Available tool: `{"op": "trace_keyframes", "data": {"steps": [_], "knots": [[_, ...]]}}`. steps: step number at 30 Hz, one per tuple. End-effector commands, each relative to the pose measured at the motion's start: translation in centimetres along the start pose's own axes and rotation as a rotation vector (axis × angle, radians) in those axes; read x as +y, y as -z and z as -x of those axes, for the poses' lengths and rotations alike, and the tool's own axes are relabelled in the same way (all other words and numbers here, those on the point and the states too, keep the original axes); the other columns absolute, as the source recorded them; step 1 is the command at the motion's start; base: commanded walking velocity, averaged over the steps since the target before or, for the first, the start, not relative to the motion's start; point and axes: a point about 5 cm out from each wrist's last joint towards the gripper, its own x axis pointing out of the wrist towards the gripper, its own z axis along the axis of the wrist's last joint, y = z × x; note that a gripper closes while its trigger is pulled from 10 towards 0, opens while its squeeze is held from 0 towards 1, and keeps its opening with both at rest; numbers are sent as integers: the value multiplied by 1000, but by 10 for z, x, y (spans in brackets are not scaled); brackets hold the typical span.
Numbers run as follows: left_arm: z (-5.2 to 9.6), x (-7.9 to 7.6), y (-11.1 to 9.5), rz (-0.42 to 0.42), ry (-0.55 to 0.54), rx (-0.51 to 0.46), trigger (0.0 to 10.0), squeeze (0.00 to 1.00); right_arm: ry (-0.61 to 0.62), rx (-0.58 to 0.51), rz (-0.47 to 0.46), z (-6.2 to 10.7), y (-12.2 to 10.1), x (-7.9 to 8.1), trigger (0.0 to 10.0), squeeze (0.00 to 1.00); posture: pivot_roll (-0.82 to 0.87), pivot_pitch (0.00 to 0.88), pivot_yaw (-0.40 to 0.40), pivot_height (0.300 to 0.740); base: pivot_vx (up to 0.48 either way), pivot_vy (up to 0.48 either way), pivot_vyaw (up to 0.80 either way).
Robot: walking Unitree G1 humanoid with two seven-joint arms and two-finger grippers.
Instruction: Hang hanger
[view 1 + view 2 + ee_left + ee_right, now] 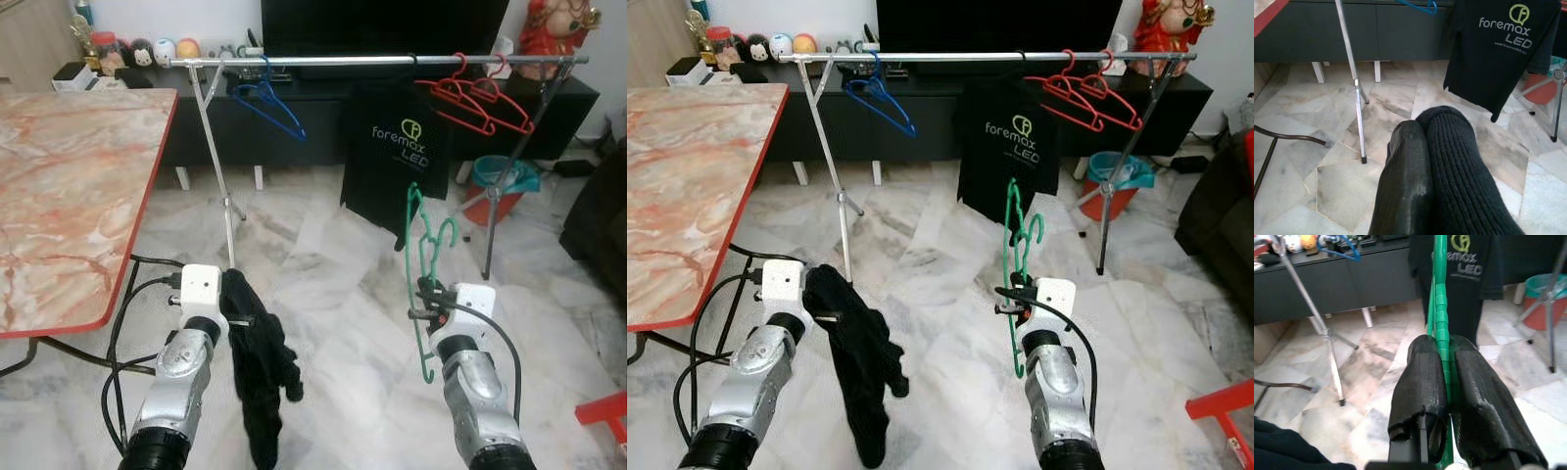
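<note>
At the far left, a marble-topped desk (69, 186) with a red edge is seen, with dark metal legs standing on the marble floor (333, 294) beneath it. Next to it, the left hand (238, 311) is held high over the floor, its fingers pinched on a black knitted garment (260, 382) that drapes down from them; in the left wrist view one black finger (1403, 181) is seen pressed against the ribbed knit.

Across the back, a silver clothes rail (323, 61) is stood before a dark TV cabinet (294, 117). From left to right, a blue hanger (269, 103), a black T-shirt (392, 147) printed "foremax LED" and two red hangers (480, 103) are hung on it.

To the right, a green hanger (423, 284) is held upright in the right hand (428, 302), well below the rail and in front of the T-shirt; the fingers (1422, 391) are closed tightly on its green frame. A red bucket with a teal liner (509, 176) is seen behind the rail's right leg.
</note>
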Motion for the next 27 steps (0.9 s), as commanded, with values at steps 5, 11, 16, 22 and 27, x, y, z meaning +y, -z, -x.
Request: {"op": "trace_keyframes", "data": {"steps": [5, 11, 16, 22, 27], "knots": [[-1, 1, -16, 8, -3, -86, 10000, 0, 19, -88, 53, -5, -19, -4, 10000, 0, 58, 0, -7, 740, 0, 277, 0], [-2, 0, -19, 12, -6, -99, 10000, 0, -36, -131, 91, -8, -27, 7, 10000, 0, 61, 0, -10, 740, 0, 297, 0], [-2, -1, -21, 14, -10, -104, 10000, 0, -35, -118, 106, -9, -24, 9, 10000, 0, 68, 0, -12, 740, 0, 385, 0], [-1, 1, -21, 7, -19, -103, 10000, 0, -52, -112, 115, -8, -24, 10, 10000, 0, 67, 0, -13, 740, 0, 385, 565], [-1, -1, -22, 3, -15, -105, 10000, 0, -46, -103, 103, -9, -23, 8, 10000, 0, 73, 0, -14, 740, 0, 388, 0]]}}
